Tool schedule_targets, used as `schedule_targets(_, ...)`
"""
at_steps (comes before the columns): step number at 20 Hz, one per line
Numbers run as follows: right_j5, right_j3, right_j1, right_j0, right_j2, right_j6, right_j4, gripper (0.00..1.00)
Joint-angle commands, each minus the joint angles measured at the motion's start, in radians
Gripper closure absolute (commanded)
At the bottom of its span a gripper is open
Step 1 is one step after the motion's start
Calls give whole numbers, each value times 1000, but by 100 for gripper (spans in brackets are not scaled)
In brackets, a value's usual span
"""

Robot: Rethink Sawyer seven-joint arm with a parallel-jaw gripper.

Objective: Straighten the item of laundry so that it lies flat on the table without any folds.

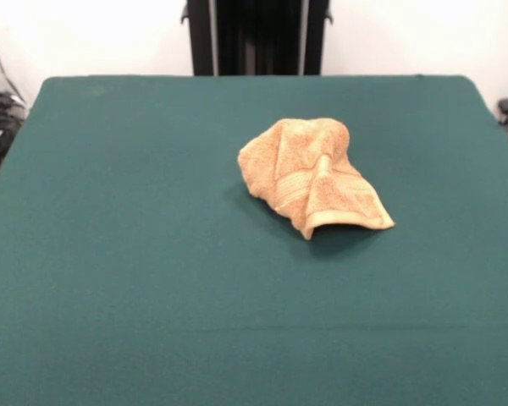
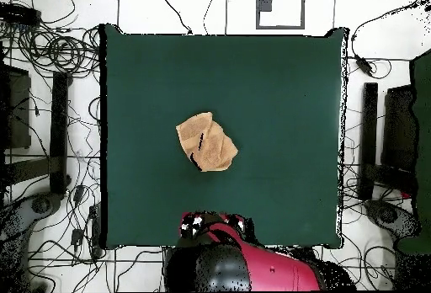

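Observation:
The orange-tan towel (image 1: 311, 173) lies crumpled in a heap a little right of the middle of the dark green table (image 1: 135, 254). It is folded over itself, with a woven band showing and one corner lifted at the front right. In the overhead view the towel (image 2: 206, 142) sits near the table's (image 2: 286, 96) centre. The red and black arm is drawn back at the table's robot-side edge, and its gripper (image 2: 210, 222) is well away from the towel and touches nothing. The front view shows only the black pedestal (image 1: 258, 38).
Green cloth surrounds the towel on all sides. Cables, stands and equipment (image 2: 50, 96) lie on the floor around the table, off its edges.

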Motion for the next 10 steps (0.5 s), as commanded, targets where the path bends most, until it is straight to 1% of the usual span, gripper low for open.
schedule_targets(1, -21, 132, 20, 22, 68, -79, -31, 0)
schedule_targets(6, -78, 154, 19, 25, 71, -68, -43, 0)
schedule_targets(8, -38, 138, 13, 31, 73, -67, -44, 0)
schedule_targets(10, -45, 136, 8, 38, 69, -52, -52, 0)
